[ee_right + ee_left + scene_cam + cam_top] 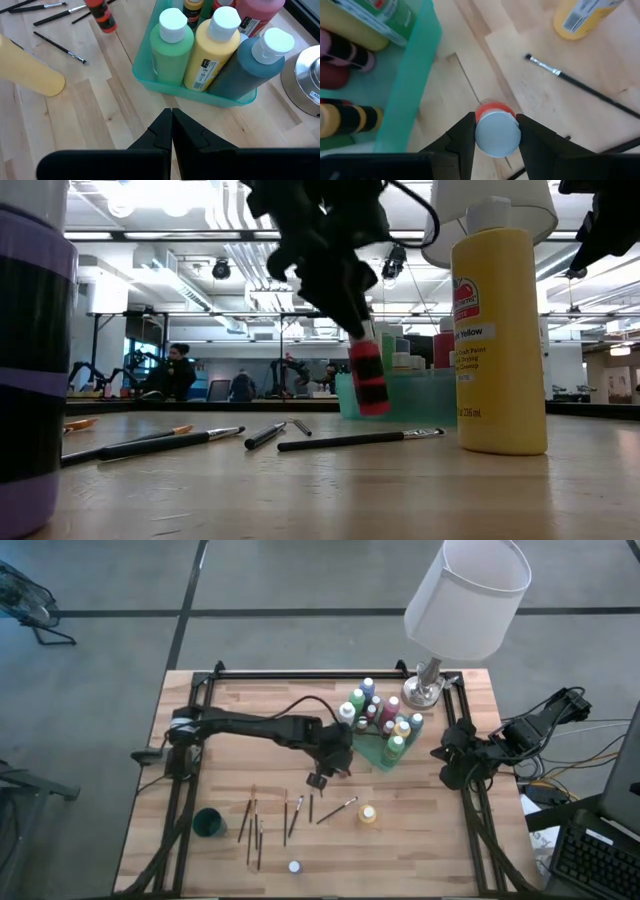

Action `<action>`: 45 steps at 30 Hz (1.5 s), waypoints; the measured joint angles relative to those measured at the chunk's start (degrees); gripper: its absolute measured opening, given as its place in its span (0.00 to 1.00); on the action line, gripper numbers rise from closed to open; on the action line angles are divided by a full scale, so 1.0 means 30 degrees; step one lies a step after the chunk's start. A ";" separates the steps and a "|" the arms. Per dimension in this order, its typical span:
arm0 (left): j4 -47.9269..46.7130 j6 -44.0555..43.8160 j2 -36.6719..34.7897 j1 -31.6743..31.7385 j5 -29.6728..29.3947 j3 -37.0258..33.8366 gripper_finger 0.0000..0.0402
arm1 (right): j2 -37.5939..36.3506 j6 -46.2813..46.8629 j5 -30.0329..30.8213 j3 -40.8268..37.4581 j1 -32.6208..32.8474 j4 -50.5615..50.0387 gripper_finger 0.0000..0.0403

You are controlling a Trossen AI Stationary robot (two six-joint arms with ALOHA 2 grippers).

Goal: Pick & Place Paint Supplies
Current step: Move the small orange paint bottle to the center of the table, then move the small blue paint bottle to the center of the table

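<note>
My left gripper (321, 776) is over the middle of the table, just near of the translucent green tray (372, 752), and is shut on a small red bottle with black bands and a white cap (369, 376). Several paint bottles (210, 45) stand in the tray. A yellow bottle (368, 813) stands upright on the table, and several thin brushes (290, 816) lie flat to its left. My right gripper (172, 125) is shut on nothing, back at the table's right edge (452, 754). My left gripper pinches the red bottle at its top, one finger on either side of the white cap (497, 134). The fingers (465, 137) slant down from above. The bottle hangs below them, slightly tilted, its base (375, 410) a little above the table.
A dark green cup (209, 823) stands near the front left. A small white-capped bottle (294, 866) stands by the near edge. A lamp (465, 600) with a metal base (423, 690) stands at the far right behind the tray. Black frame rails (185, 770) run along both sides.
</note>
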 joint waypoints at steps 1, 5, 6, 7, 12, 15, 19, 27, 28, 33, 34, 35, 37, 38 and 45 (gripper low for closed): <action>0.0041 0.0002 0.0191 0.0062 0.0010 0.0000 0.33 | 0.0000 0.0001 -0.0002 0.0000 -0.0004 0.0002 0.02; 0.0263 -0.0004 0.0799 0.0327 0.0075 0.0066 0.33 | 0.0000 0.0002 -0.0006 0.0000 -0.0004 0.0007 0.02; 0.0252 -0.0017 0.0909 0.0370 0.0102 0.0073 0.33 | 0.0007 0.0002 0.0000 0.0000 0.0003 0.0007 0.02; 0.0259 -0.0034 0.0960 0.0418 0.0146 0.0087 0.33 | 0.0000 -0.0004 0.0000 0.0000 -0.0004 0.0007 0.02; 0.0303 -0.0038 0.0943 0.0514 0.0144 0.0080 0.33 | 0.0005 -0.0003 0.0000 0.0000 -0.0004 0.0007 0.02; 0.0512 0.0072 0.0879 0.0550 0.0153 0.0051 0.34 | 0.0007 0.0002 0.0000 0.0000 -0.0004 0.0007 0.02; 0.0492 0.0141 0.0863 0.0550 0.0254 0.0193 0.39 | 0.0000 -0.0001 0.0000 0.0000 -0.0004 0.0007 0.02; 0.0604 0.0275 0.0863 0.0550 0.0508 0.0204 0.54 | 0.0000 0.0002 0.0000 0.0000 -0.0004 0.0007 0.02; 0.0609 0.0350 0.0863 0.0557 0.0508 0.0204 0.55 | 0.0000 0.0000 0.0000 0.0000 -0.0004 0.0007 0.02; 0.0431 0.0702 0.0575 0.0667 0.0479 0.0465 0.60 | 0.0000 0.0000 0.0000 0.0000 -0.0004 0.0012 0.02; 0.0296 0.0702 0.0467 0.0694 0.0472 0.0613 0.60 | 0.0006 0.0000 0.0000 0.0000 -0.0004 0.0015 0.02; -0.0038 0.0702 0.0314 0.0725 0.0476 0.0778 0.60 | 0.0003 0.0001 -0.0002 0.0000 -0.0004 0.0015 0.02; -0.0906 0.0774 0.0154 0.0803 0.0437 0.1245 0.60 | 0.0000 0.0002 0.0000 0.0000 -0.0004 0.0015 0.02; -0.1348 0.0823 0.0008 0.0846 0.0411 0.1497 0.60 | 0.0000 0.0002 0.0000 0.0000 0.0001 0.0015 0.02; -0.4193 0.1306 -0.2422 0.0946 0.0483 0.2348 0.59 | 0.0000 -0.0003 0.0000 0.0000 -0.0004 0.0015 0.02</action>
